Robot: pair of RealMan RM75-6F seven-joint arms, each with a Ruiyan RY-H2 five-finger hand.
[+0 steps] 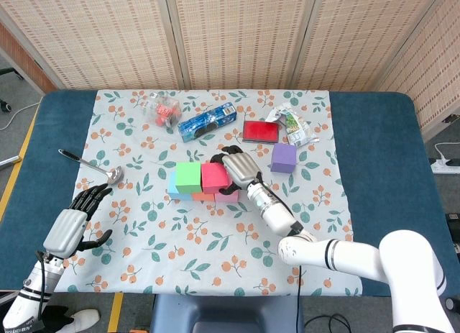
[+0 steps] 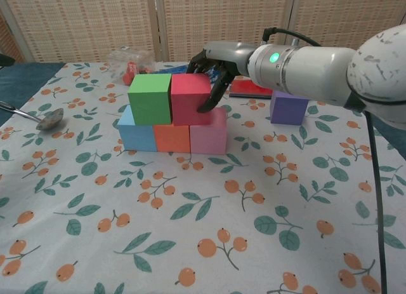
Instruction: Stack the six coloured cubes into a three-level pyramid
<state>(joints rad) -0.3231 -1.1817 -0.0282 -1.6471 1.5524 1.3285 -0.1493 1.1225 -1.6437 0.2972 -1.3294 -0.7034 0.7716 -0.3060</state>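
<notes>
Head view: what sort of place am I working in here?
Probably a lab or demo room made up like a home table: a floral tablecloth over a blue-padded table, woven folding screens behind, and a power strip on the floor.
</notes>
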